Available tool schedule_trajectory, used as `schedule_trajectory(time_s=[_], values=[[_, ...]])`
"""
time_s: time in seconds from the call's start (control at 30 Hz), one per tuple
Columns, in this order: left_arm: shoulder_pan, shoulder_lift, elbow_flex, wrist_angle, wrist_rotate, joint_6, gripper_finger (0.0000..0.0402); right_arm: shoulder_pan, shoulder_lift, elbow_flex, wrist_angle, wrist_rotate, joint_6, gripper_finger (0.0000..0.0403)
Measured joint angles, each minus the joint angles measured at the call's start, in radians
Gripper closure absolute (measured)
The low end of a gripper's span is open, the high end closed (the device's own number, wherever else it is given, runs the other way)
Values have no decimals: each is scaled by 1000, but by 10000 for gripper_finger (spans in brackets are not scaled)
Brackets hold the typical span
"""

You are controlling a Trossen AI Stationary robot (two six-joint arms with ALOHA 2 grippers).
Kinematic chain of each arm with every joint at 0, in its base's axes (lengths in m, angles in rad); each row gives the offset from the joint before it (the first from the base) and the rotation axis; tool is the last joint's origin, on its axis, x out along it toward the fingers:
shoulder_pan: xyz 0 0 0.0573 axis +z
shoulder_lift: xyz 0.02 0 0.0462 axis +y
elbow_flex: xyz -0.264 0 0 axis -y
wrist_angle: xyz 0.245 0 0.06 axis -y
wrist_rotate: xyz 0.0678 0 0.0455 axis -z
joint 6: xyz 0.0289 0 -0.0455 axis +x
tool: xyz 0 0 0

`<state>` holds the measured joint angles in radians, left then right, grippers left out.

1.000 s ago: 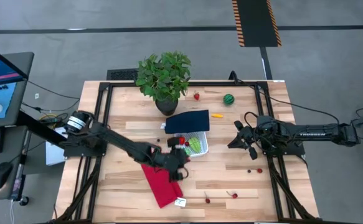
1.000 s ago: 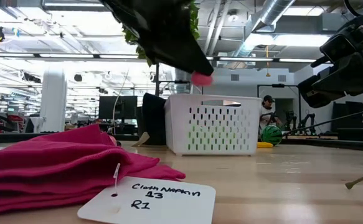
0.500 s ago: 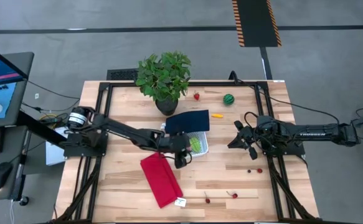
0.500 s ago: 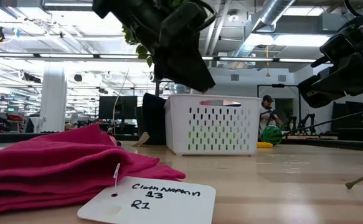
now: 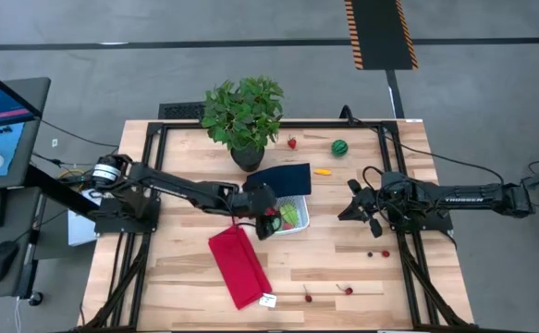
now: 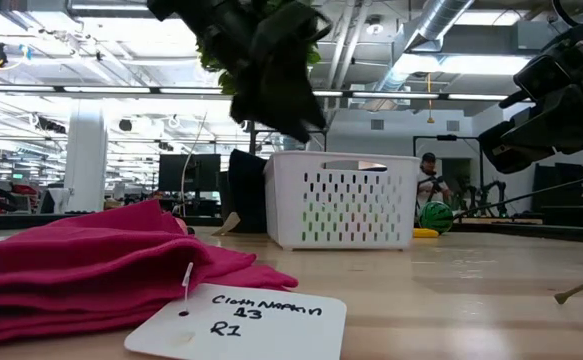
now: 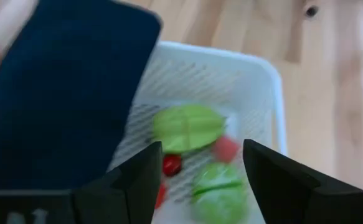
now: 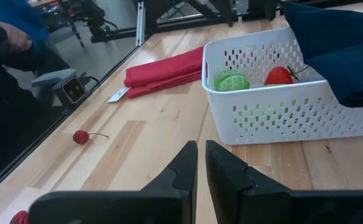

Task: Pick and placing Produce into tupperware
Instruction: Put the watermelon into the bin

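My left fingers (image 7: 197, 165) hang apart and empty over the white tupperware (image 7: 265, 93), where green pieces (image 7: 188, 127) and a strawberry (image 8: 279, 75) lie. My right fingers (image 8: 200, 163) rest nearly together. Remaining produce like the striped round one (image 5: 340, 147) looks light, hard and rollable; I'd pinch across its middle.
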<state>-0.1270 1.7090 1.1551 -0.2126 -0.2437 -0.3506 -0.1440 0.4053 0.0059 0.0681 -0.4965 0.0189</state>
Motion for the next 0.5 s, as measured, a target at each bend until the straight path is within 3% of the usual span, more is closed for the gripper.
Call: schedule_trajectory(time_s=[0.07, 0.33, 0.5], values=[[-14, -33, -46, 51, -41, 22, 203, 0, 0, 0, 0, 0, 0, 346], [-92, -317, -417, 604, -114, 56, 268, 0, -1, 0, 0, 0, 0, 346], [-136, -485, -611, 778, -115, 82, 294, 0, 0, 0, 0, 0, 0, 346]])
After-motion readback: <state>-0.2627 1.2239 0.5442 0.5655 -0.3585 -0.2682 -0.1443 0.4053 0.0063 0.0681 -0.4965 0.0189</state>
